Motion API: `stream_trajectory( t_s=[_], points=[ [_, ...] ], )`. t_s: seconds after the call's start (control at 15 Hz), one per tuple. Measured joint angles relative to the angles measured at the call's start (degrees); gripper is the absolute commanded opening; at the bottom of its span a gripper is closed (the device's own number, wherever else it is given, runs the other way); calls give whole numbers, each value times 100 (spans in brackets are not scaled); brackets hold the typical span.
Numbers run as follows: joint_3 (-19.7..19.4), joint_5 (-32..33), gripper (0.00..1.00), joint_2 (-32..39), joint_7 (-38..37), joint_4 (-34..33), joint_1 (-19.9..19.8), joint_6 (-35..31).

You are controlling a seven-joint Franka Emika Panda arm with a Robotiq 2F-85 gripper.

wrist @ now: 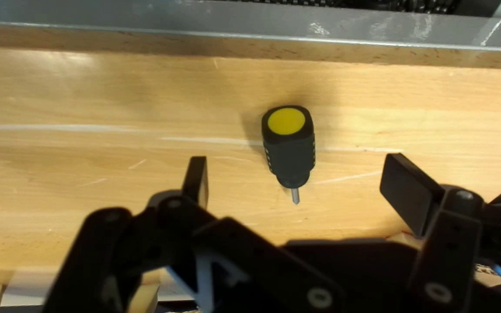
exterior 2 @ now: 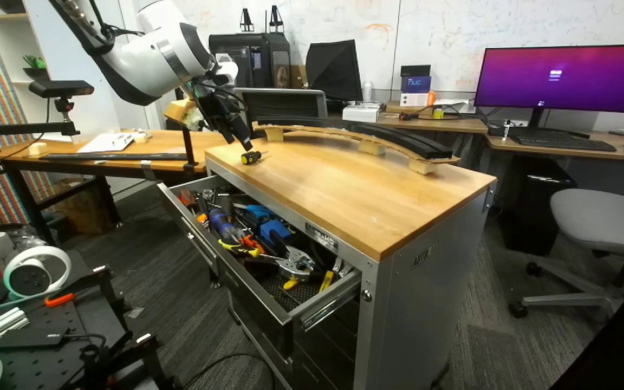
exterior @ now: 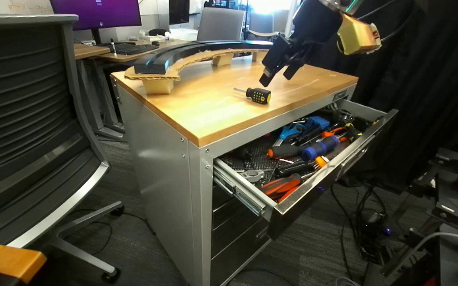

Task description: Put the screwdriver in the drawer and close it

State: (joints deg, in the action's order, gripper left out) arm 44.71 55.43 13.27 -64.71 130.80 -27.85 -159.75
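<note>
Pincer (exterior: 276, 78) gaped wide, empty. Screwdriver (wrist: 288, 150) lay below it on the worktop (exterior 2: 355, 184), long axis roughly square to the drawer (exterior: 312, 194), butt nearest.

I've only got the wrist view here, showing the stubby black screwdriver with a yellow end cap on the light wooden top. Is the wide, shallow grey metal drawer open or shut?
Observer: Open. In both exterior views the wide, shallow grey metal drawer stands pulled out from the grey metal cabinet.
Operator: Good. What's lying in it?
Observer: A jumble of hand tools, with blue, orange and black among the handle colours.
Operator: And my height over the pick: touching or apart?
Observer: Apart. An exterior view shows the black two-fingered gripper hanging above the light wooden top, with a gap between it and the stubby black screwdriver with a yellow end cap.
</note>
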Motion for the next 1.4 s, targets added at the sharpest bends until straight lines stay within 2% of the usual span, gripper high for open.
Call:
stream_trajectory(
  t_s=[0.07,0.13,0.2,0.4,0.47,0.6,0.73,0.8,0.87,0.93,1.0,1.2,1.4],
  points=[
    [-35,89,100,81,-64,-64,45,1],
    [-79,209,75,154,-152,-137,95,3],
    [-132,333,74,212,-254,-209,150,3],
    [-323,859,49,308,-692,-425,322,2],
    [-384,1015,87,337,-821,-481,373,3],
    [-475,1204,88,412,-966,-545,439,17],
    [-491,1211,95,532,-970,-552,444,75],
    [-493,1211,58,598,-970,-553,445,96],
    [-494,1211,63,662,-970,-556,445,107],
    [-498,1214,62,711,-970,-564,447,119],
    [-509,1230,56,748,-970,-582,449,122],
    [-533,1245,29,806,-978,-636,455,123],
    [-545,1264,12,819,-1032,-704,476,123]
  ],
)
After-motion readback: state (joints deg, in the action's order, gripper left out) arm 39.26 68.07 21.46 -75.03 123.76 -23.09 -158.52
